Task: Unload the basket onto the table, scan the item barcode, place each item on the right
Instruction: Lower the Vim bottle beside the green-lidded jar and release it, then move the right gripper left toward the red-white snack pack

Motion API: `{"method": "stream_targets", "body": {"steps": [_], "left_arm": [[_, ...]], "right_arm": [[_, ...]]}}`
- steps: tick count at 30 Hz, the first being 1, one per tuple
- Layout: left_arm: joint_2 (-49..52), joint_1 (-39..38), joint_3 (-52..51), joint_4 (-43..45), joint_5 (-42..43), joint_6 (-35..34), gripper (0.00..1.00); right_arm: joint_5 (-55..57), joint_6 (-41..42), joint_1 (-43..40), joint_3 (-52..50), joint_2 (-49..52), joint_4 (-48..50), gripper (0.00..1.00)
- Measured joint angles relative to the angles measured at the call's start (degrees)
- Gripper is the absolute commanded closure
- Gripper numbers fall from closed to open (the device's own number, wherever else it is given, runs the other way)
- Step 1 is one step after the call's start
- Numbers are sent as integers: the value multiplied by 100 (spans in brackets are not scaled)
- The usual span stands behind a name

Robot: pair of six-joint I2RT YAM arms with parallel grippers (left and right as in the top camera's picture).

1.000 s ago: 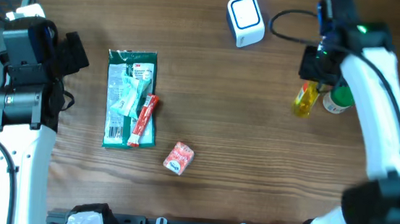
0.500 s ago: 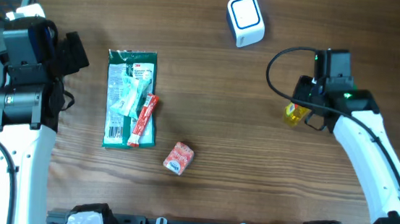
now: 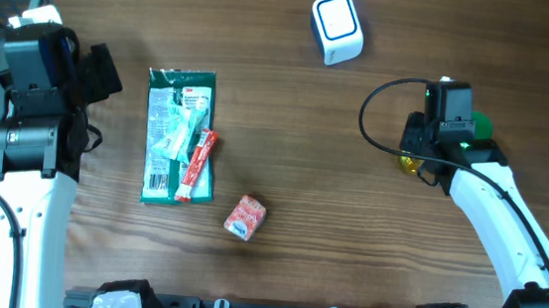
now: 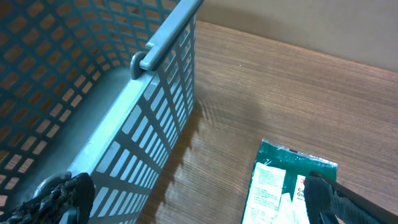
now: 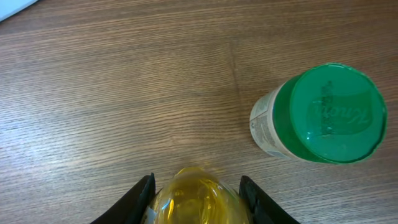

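I see the yellow bottle (image 5: 193,194) clamped in my right gripper (image 5: 196,182), with a finger (image 5: 142,198) pressed to either side and the jaws partly closed around it. It sits over the right part of the wooden surface (image 3: 350,201). A green-lidded jar (image 5: 326,112) stands upright just beside it. The white scanner (image 3: 337,27) is well apart, up at the far edge. My left gripper (image 4: 199,200) is spread wide and holds nothing. It hangs beside the blue mesh basket (image 4: 93,93), with the green packet (image 4: 280,186) off to its right.
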Motion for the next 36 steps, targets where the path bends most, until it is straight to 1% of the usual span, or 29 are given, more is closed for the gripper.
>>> {"method": "stream_targets", "body": {"steps": [4,7,8,9,11,12,14,16,22,26,28,30,32,33,36], "left_arm": [[0,0,0,0,0,0,0],[0,0,2,0,0,0,0],[0,0,0,2,0,0,0],[0,0,2,0,0,0,0],[0,0,2,0,0,0,0],[0,0,2,0,0,0,0],[0,0,0,2,0,0,0],[0,0,0,0,0,0,0],[0,0,0,0,0,0,0],[0,0,2,0,0,0,0],[0,0,2,0,0,0,0],[0,0,2,0,0,0,0],[0,0,0,0,0,0,0],[0,0,0,0,0,0,0],[0,0,0,2,0,0,0]], "right_arm": [[81,-15,0,2,140,39,93],[98,-15,0,2,151,76,84],[98,-15,0,2,155,98,76],[98,-15,0,2,160,114,65],[101,-15,0,2,175,142,55],[101,-33,0,2,175,144,44],[103,-94,0,9,181,136,42],[103,-146,0,68,188,11,42],[103,-181,0,702,205,-645,38],[-15,-249,0,1084,168,-992,37],[-407,-444,0,1349,79,-1222,37],[-782,-590,0,1617,-28,-1434,39],[-1084,-680,0,1963,-109,-1790,44],[-1250,-708,0,2197,-136,-2006,51],[-1663,-719,0,2776,-151,-2557,79]]}}
